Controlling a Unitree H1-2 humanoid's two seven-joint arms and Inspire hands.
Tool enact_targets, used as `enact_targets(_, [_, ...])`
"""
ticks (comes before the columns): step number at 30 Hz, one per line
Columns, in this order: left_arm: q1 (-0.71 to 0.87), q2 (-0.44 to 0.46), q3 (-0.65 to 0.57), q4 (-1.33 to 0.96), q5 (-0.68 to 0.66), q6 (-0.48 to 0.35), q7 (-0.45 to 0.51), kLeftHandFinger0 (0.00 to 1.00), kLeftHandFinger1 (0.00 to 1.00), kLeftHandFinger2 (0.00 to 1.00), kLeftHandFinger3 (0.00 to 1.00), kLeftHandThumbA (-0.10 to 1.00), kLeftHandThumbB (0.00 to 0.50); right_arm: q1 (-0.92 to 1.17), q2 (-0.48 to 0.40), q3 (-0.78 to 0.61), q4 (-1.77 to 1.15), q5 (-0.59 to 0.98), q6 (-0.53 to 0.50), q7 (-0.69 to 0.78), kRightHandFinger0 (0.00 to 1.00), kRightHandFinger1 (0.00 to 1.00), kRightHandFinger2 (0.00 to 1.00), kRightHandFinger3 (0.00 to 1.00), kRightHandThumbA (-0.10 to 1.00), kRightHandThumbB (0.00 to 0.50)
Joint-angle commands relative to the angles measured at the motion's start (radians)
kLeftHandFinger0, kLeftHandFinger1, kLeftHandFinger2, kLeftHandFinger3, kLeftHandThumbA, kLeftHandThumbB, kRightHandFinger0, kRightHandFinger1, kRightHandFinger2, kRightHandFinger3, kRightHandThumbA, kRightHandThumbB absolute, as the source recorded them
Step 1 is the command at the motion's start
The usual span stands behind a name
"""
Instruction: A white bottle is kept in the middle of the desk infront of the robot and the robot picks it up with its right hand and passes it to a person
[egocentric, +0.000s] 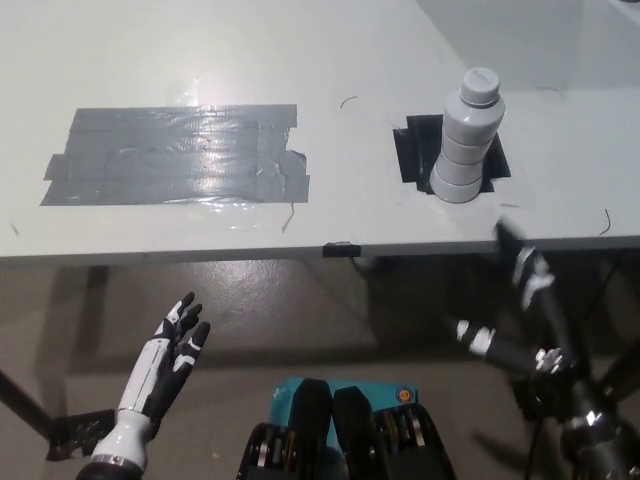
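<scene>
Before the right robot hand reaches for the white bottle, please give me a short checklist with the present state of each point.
1. White bottle upright on the black patch: ok.
2. Cap on the bottle: ok.
3. Right robot hand open, below the desk edge: ok.
4. Nothing between hand and bottle: ok.
5. Left robot hand resting low, open: ok.
6. Person ready to receive: cannot tell.

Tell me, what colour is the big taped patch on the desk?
Grey, shiny duct-type tape, seen clearest in the head view.
</scene>
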Motion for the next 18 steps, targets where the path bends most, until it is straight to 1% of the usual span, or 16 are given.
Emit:
enact_targets(1, [0.002,-0.006,0.005,-0.023,-0.003,-0.039,0.005,0.93,1.00,1.00,1.00,0.85,0.060,-0.110,-0.005,-0.054,-0.052,-0.009,0.047,-0.047,1.00,1.00,1.00,1.00,0.94,0.337])
enact_targets(3, [0.000,-0.006,0.004,-0.015,-0.004,-0.051,0.004,0.93,1.00,1.00,1.00,0.85,0.061,-0.159,-0.014,-0.068,-0.012,-0.006,0.072,-0.049,1.00,1.00,1.00,1.00,0.94,0.322])
enact_targets(5, [-0.003,-0.004,0.004,-0.012,-0.007,-0.052,0.000,0.93,1.00,1.00,1.00,0.86,0.076,-0.201,-0.018,-0.082,0.033,0.001,0.095,-0.050,1.00,1.00,1.00,1.00,0.93,0.291])
enact_targets(6, [-0.005,-0.002,0.003,-0.018,0.000,-0.042,0.001,0.93,1.00,1.00,1.00,0.88,0.076,-0.231,-0.021,-0.090,0.068,-0.004,0.109,-0.057,1.00,1.00,1.00,1.00,0.94,0.298])
enact_targets(9, [-0.009,-0.001,0.002,-0.018,0.005,-0.048,0.004,0.93,1.00,1.00,1.00,0.88,0.054,-0.296,-0.028,-0.107,0.167,0.003,0.120,-0.061,1.00,1.00,1.00,1.00,0.96,0.313])
enact_targets(12, [-0.012,-0.004,0.004,-0.018,0.003,-0.047,0.006,0.92,1.00,1.00,1.00,0.88,0.063,-0.349,-0.034,-0.117,0.257,-0.001,0.123,-0.071,1.00,1.00,1.00,1.00,1.00,0.328])
enact_targets(13, [-0.012,-0.003,0.004,-0.018,0.004,-0.049,0.007,0.92,1.00,1.00,1.00,0.88,0.066,-0.375,-0.037,-0.117,0.300,-0.010,0.133,-0.078,1.00,1.00,1.00,1.00,1.00,0.363])
enact_targets(18, [-0.012,-0.002,0.002,-0.017,0.010,-0.049,0.007,0.93,1.00,1.00,1.00,0.90,0.072,-0.448,-0.048,-0.121,0.429,-0.013,0.147,-0.093,1.00,1.00,1.00,1.00,1.00,0.387])
